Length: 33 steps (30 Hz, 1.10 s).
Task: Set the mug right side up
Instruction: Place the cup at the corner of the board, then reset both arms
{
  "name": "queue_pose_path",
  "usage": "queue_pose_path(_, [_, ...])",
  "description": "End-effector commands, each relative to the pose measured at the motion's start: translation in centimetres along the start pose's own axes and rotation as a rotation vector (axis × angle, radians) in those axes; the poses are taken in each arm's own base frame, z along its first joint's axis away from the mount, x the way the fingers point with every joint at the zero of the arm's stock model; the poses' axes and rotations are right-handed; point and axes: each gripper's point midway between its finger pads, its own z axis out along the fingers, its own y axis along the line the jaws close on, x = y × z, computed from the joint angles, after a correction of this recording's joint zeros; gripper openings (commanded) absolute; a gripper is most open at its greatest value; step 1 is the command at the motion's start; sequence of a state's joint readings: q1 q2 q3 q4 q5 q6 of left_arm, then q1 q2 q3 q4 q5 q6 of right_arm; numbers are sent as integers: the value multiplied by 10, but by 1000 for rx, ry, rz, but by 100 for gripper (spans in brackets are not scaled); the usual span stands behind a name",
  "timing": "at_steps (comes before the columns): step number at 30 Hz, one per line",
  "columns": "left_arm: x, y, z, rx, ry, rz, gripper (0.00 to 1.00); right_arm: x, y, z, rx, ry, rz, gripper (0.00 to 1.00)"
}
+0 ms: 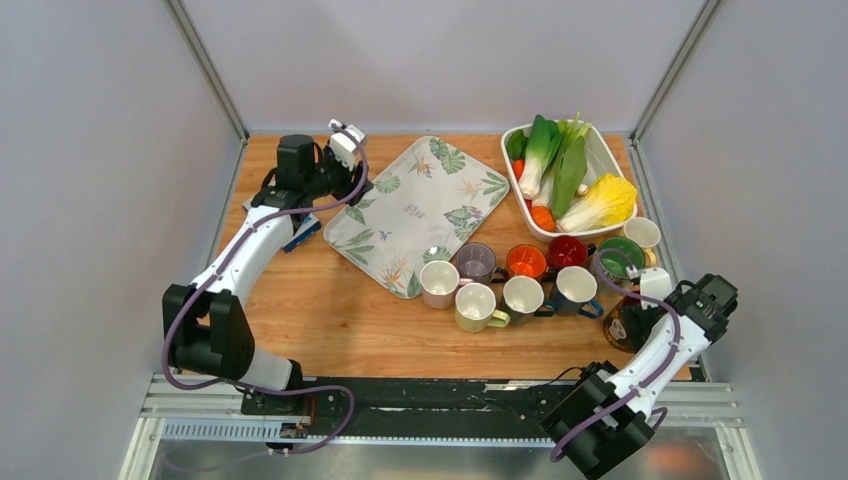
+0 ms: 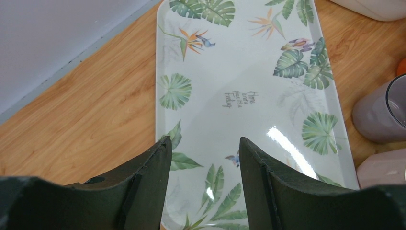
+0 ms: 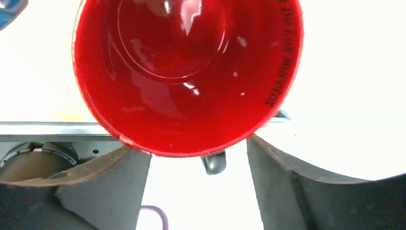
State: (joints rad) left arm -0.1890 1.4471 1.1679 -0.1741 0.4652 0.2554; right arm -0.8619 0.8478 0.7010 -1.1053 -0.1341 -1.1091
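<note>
The mug (image 3: 186, 72) has a red inside and a dark outside. Its mouth faces the right wrist camera and fills the upper half of that view. Its dark handle (image 3: 213, 163) hangs in the gap between my right gripper's (image 3: 194, 143) fingers, touching neither. The jaws stand apart, so this gripper is open. From above, the mug (image 1: 616, 328) is a dark shape at the table's right front, mostly hidden under my right gripper (image 1: 632, 318). My left gripper (image 2: 205, 139) is open and empty over the left edge of the leaf-print tray (image 2: 239, 72), far from the mug.
Several upright mugs (image 1: 500, 285) stand in two rows mid-table. A white dish of vegetables (image 1: 600, 150) sits at the back right. The leaf-print tray (image 1: 420, 215) lies diagonally at the back centre. My left gripper (image 1: 357, 190) hovers at its left edge.
</note>
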Motion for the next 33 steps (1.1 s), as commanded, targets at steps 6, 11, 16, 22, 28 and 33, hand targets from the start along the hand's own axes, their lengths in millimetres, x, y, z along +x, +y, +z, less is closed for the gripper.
queue_pose_path(6, [-30,-1,-7,15,-87,15,62,-69,-44,-78,130,-234,-33,100])
queue_pose_path(11, [-36,6,-7,-15,-81,-2,62,-150,-76,-142,144,-476,40,100])
queue_pose_path(16, [-43,11,-5,-23,-48,-55,62,-232,-84,-161,52,-564,163,100])
queue_pose_path(22, [-52,26,-16,-116,-22,-70,62,-338,-87,-200,109,-748,416,100])
queue_pose_path(28, [-56,36,-45,-232,-2,-59,62,-388,-82,-220,9,-862,586,100])
queue_pose_path(33, [-60,46,-69,-312,-10,-110,63,-405,-63,-203,10,-883,496,100])
